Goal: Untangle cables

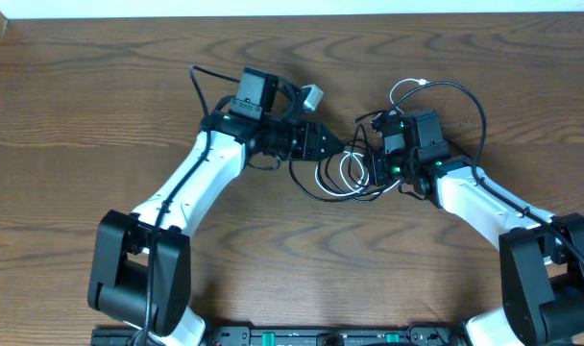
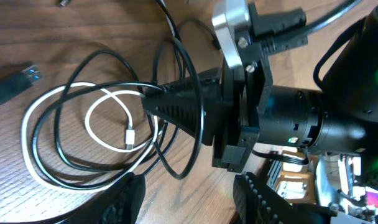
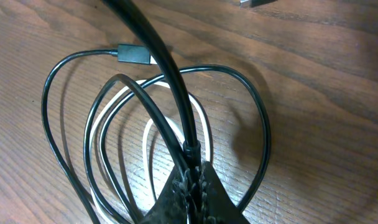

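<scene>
The black cable (image 1: 311, 187) and the white cable (image 1: 350, 173) lie coiled together in overlapping loops at mid-table. In the right wrist view my right gripper (image 3: 192, 180) is shut on a strand of the black cable (image 3: 176, 81), which rises from the jaws; the white cable (image 3: 148, 134) loops beneath it. A black plug (image 3: 134, 55) lies at the coil's far side. My left gripper (image 2: 192, 202) stands open just short of the coil, nothing between its fingers (image 2: 130, 199). Beyond it the white cable (image 2: 46, 106) and its white plug (image 2: 130, 135) rest on the wood.
The right gripper (image 2: 176, 106) shows as a black wedge poking into the coil, so the two grippers nearly face each other. A black plug with a blue insert (image 2: 12, 84) lies beside the coil. A thin white lead (image 1: 407, 86) arcs behind the right wrist.
</scene>
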`<state>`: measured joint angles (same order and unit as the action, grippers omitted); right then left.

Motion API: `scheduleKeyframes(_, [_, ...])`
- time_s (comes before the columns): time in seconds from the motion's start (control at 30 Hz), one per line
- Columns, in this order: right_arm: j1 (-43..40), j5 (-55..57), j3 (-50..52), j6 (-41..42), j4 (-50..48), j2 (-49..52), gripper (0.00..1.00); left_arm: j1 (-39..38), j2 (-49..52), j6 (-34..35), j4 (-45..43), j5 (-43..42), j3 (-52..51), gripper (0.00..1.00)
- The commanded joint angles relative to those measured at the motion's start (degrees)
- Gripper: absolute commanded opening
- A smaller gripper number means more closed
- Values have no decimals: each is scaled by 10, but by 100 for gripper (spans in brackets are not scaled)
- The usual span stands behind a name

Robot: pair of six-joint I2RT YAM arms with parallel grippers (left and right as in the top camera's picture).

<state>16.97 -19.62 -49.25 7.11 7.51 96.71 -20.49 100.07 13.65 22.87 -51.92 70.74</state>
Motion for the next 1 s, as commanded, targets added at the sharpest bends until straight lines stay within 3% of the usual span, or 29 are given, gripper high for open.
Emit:
scheduleKeyframes(0.0, [4,-20,-1,-8,0,1,1,-28,-4,-11,0,78,7,51])
scheduleKeyframes(0.17, [4,-20,-1,-8,0,1,1,-64,-4,-11,-4,179,7,51])
scheduleKeyframes(0.5, [4,-22,-1,-8,0,1,1,-116,15,-11,-25,246,7,50])
scheduleKeyframes(0.53, [4,-22,-1,-8,0,1,1,-117,18,-11,-25,246,7,44])
scheduleKeyframes(0.63, [4,-21,-1,-8,2,1,1,-117,23,-11,-20,279,7,8])
scheduleKeyframes(0.77, [4,35,-1,-7,36,1,1,-100,14,-11,2,356,7,7])
scheduleKeyframes(0.9, [3,231,-1,67,107,1,1,-53,-26,-11,33,363,7,7])
scheduleKeyframes(0.97, [2,274,-1,86,123,1,4,-34,-47,-11,41,363,7,7])
